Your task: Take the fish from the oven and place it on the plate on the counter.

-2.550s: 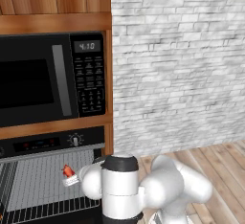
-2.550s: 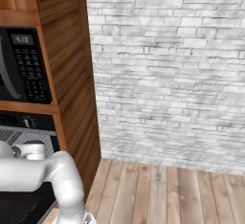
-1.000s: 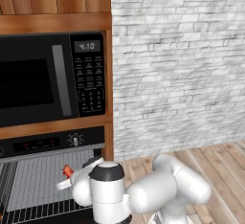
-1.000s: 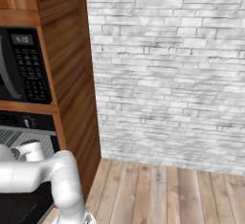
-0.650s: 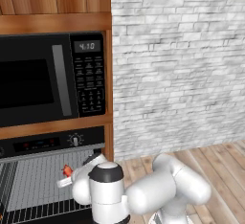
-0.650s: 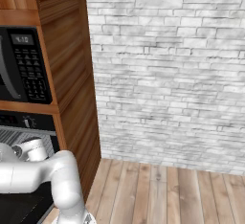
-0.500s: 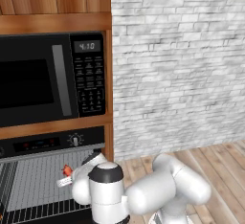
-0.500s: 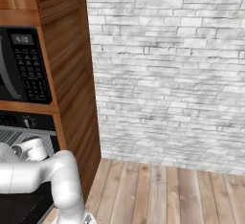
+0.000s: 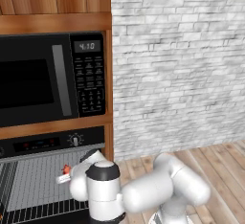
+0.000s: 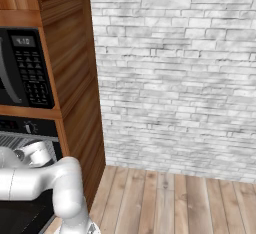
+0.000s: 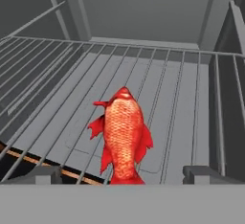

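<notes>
Jaws spread wide either side of the fish [image 11: 123, 139] on the oven [image 9: 28, 189] rack, microwave [image 9: 48, 77] above.

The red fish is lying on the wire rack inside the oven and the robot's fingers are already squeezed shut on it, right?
Not quite. The fish is lying on the wire rack inside the oven, but the gripper is open, not squeezed on it. In the hand view the two fingertips stand wide apart on either side of the fish's tail, touching nothing.
</notes>
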Controlling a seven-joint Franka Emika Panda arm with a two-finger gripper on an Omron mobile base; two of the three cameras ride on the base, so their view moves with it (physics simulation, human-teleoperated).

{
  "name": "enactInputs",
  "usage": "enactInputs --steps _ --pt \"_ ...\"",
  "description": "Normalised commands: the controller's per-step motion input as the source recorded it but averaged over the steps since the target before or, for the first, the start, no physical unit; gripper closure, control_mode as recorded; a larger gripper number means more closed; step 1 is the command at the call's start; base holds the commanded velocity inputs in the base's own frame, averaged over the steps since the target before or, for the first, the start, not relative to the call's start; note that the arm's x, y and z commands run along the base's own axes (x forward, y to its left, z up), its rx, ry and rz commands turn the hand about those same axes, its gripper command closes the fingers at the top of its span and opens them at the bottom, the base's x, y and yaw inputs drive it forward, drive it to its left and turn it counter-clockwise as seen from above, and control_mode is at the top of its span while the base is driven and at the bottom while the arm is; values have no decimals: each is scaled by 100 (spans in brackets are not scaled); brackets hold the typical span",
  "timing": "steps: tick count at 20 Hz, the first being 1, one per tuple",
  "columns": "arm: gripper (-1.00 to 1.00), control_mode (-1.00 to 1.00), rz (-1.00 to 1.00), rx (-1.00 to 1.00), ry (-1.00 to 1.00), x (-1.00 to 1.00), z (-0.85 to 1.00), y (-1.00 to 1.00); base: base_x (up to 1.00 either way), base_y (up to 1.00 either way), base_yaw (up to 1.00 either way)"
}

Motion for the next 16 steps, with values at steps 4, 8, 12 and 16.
enactInputs --steps 4,8,12,16 --pt "-100 -100 0 -2 11 14 -37 1 0 0 0" --pt "-100 -100 0 -2 14 21 -50 13 0 0 0" --pt "-100 -100 0 0 1 11 -11 13 0 0 0" --pt "-100 -100 0 0 -10 0 11 3 0 0 0"
